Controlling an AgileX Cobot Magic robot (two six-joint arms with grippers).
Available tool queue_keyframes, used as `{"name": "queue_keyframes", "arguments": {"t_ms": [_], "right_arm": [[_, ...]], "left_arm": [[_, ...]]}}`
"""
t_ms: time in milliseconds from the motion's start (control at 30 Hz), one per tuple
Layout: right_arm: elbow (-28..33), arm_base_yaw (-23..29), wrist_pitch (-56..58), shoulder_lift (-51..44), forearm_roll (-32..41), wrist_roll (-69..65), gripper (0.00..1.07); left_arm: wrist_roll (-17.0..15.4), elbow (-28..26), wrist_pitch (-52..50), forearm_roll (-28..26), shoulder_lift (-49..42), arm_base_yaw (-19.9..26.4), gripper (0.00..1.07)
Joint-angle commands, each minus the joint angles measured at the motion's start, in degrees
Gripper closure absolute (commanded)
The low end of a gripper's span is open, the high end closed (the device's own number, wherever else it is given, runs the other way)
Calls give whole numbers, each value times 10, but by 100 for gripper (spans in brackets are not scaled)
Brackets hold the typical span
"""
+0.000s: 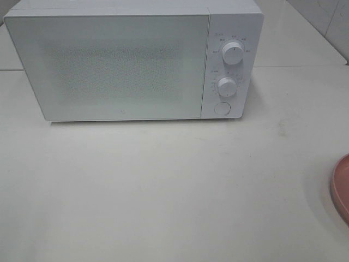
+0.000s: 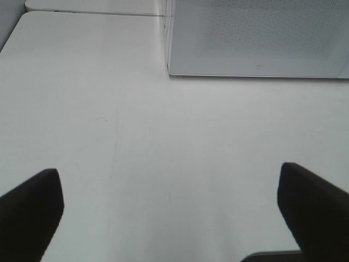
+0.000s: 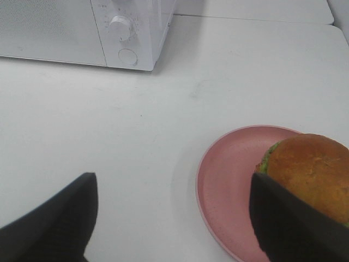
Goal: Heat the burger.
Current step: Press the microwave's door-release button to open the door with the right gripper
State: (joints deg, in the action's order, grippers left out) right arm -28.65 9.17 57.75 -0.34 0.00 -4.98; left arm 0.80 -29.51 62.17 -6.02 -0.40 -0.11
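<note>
Filling the scene, the white counter (image 1: 163,191) carries a white microwave (image 1: 163,6) at its back, door (image 1: 109,65) shut, with two knobs (image 1: 233,53) and a round button (image 1: 222,108) on its right panel. At the counter's right edge sits a pink plate (image 3: 229,180), only its rim showing from above, well apart from the microwave. The burger (image 3: 311,166) stands upright on that plate, on the side away from the microwave. It is round, so no long axis governs a grasp. The right pincer (image 3: 172,177) hovers by the plate, spread and holding nothing. The burger lies off-centre from its gap, partly hidden behind one finger (image 3: 294,224). The left pincer (image 2: 169,169), likewise spread and empty, hangs over bare counter facing the microwave's left front corner. The right arm is plainly nearer the burger. The left seems better placed for the door, which likely must open first.
</note>
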Motion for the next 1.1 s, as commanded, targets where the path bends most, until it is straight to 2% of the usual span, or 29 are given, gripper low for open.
{"name": "queue_keyframes", "arguments": {"t_ms": [33, 433, 600, 1100], "right_arm": [[-3, -1, -12, -2, 0, 8, 32], [-17, -1, -66, 120, 0, 7, 32], [-15, -1, -135, 199, 0, 7, 32], [-11, -1, -239, 332, 0, 7, 32]], "left_arm": [[0, 0, -9, -4, -11, -1, 6], [0, 0, -9, -4, -11, -1, 6], [0, 0, -9, -4, -11, -1, 6], [0, 0, -9, -4, -11, -1, 6]]}}
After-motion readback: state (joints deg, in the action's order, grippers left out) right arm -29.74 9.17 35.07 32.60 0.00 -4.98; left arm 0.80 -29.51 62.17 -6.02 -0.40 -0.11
